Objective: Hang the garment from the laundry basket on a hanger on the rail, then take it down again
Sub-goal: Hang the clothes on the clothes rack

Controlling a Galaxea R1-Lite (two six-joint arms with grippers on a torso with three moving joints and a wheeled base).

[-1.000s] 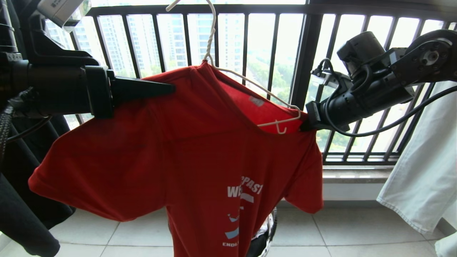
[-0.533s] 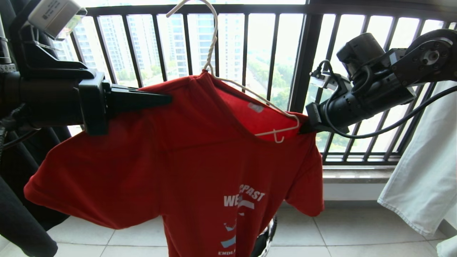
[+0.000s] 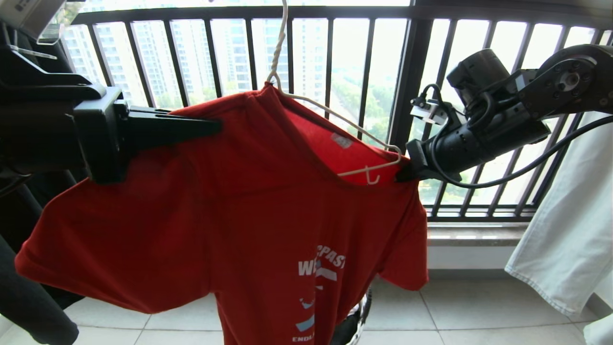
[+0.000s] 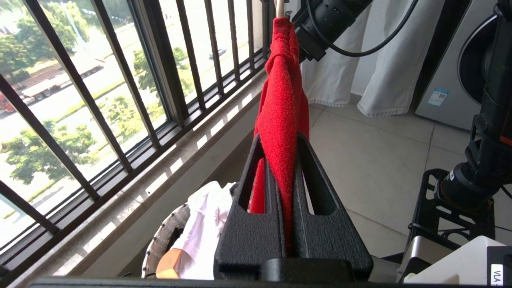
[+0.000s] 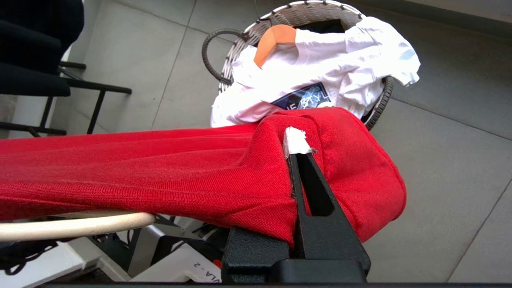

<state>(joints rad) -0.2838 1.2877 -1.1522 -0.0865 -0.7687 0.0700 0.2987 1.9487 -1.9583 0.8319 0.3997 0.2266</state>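
Nearest, the left pincer is clamped on one shoulder of the red garment; the right pincer pinches the other, spreading it over the hanger, probably for seating. Below sits the laundry basket on pale floor tiles; beyond, a black railing.

The right gripper is clamped on a fold of the red shirt, its black fingers pressed together with cloth bunched on both sides. A pale hanger bar runs under the stretched shirt. Beyond it, on the grey tile floor, stands the basket, holding white clothing and an orange wooden piece.
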